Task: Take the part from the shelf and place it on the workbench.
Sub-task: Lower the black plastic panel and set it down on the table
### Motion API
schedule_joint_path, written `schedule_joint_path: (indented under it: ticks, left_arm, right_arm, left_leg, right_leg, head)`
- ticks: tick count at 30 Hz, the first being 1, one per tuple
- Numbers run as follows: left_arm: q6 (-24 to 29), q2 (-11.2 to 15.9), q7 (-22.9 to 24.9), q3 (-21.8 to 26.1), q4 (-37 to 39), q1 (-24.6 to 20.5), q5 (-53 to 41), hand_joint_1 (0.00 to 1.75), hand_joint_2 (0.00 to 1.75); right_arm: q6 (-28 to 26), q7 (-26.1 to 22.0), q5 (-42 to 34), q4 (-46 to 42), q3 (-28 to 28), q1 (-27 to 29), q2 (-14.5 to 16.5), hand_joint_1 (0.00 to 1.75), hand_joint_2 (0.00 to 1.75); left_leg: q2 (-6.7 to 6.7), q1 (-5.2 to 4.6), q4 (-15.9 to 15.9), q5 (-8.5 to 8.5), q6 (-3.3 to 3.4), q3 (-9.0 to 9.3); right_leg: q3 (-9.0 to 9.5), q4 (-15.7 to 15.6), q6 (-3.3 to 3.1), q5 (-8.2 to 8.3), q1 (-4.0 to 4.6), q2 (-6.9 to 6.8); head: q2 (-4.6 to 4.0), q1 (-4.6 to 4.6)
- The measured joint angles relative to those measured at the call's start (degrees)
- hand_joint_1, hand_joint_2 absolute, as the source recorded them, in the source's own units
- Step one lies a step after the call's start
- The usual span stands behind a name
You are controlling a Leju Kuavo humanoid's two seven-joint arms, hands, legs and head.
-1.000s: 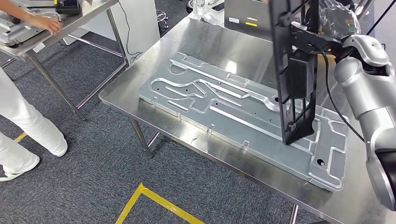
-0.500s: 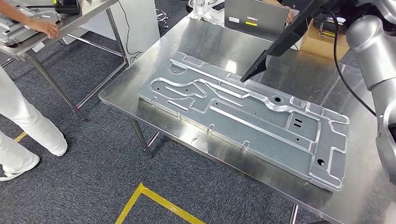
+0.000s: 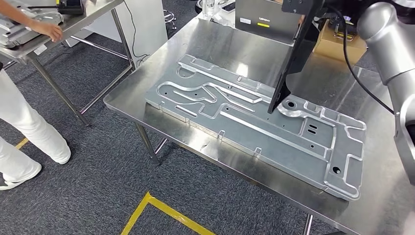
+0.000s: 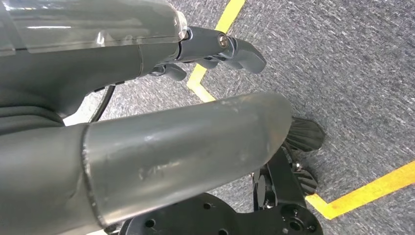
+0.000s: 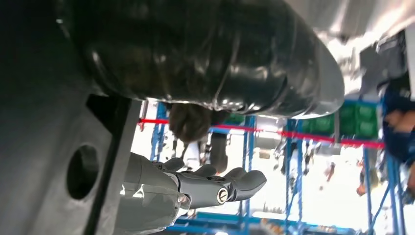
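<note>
A long black frame part (image 3: 289, 63) hangs tilted over the steel workbench (image 3: 215, 39). Its lower tip is just above the large silver machined plate (image 3: 254, 122) lying there. Its upper end runs out of the head view beside my silver right arm (image 3: 386, 44). In the right wrist view the same black part (image 5: 44, 176), with a round hole, lies against my right hand (image 5: 195, 188), which holds it between thumb and dark fingers (image 5: 244, 181). My left hand (image 4: 171, 147) hangs over the carpet with its fingers (image 4: 240, 49) apart and nothing in them.
A grey laptop (image 3: 264, 17) and a cardboard box (image 3: 340, 44) stand at the workbench's back. A person (image 3: 24, 122) in white trousers stands at the left with a hand on a second steel table (image 3: 63, 29). Yellow tape (image 3: 161, 210) marks the carpet in front.
The black part hung upright over the plate's right side, then swung up and back at a slant. Now its lower tip has come down again near the plate's middle. My right arm has risen.
</note>
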Motion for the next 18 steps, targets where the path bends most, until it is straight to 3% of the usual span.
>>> schedule_joint_path:
  ticks: [3, 11, 13, 18]
  left_arm:
    - [0.0, 0.0, 0.0, 0.2, 0.0, 0.1, 0.9, 0.00, 0.00]
    - [-0.7, 0.0, 0.8, 0.4, 0.0, 0.2, 1.8, 0.00, 0.00]
    - [-0.8, 0.0, 1.4, 0.4, 0.0, 0.2, 2.0, 0.00, 0.00]
    - [-0.9, 0.1, 1.8, 0.4, 0.0, 0.1, 2.0, 0.00, 0.00]
  right_arm:
    - [7.0, -1.6, -1.5, 2.5, 2.8, -1.7, 0.5, 0.00, 0.00]
    - [35.4, -4.8, -1.4, 9.0, 14.2, -10.2, 3.9, 0.00, 0.00]
    - [39.1, -6.1, -1.2, 10.1, 18.2, -11.7, 4.6, 0.00, 0.00]
    - [42.1, -8.5, -1.3, 11.9, 25.9, -14.0, 5.6, 0.00, 0.00]
  left_leg:
    - [-0.02, -0.01, 0.0, 0.00, 0.00, -0.03]
    - [0.05, -0.01, 0.0, 0.00, 0.00, -0.10]
    - [0.05, 0.00, 0.0, 0.00, 0.00, -0.10]
    - [0.00, -0.01, 0.0, 0.02, -0.02, -0.10]
  right_leg:
    - [-0.01, 0.0, 0.00, 0.00, -0.01, -0.01]
    - [-0.14, 0.0, 0.00, 0.00, -0.02, 0.06]
    - [-0.14, 0.0, 0.00, 0.00, -0.01, 0.06]
    - [-0.12, 0.0, 0.00, 0.00, 0.00, 0.02]
  head:
    - [0.00, 0.00]
    - [0.00, 0.01]
    - [0.00, 0.00]
    - [0.00, 0.00]
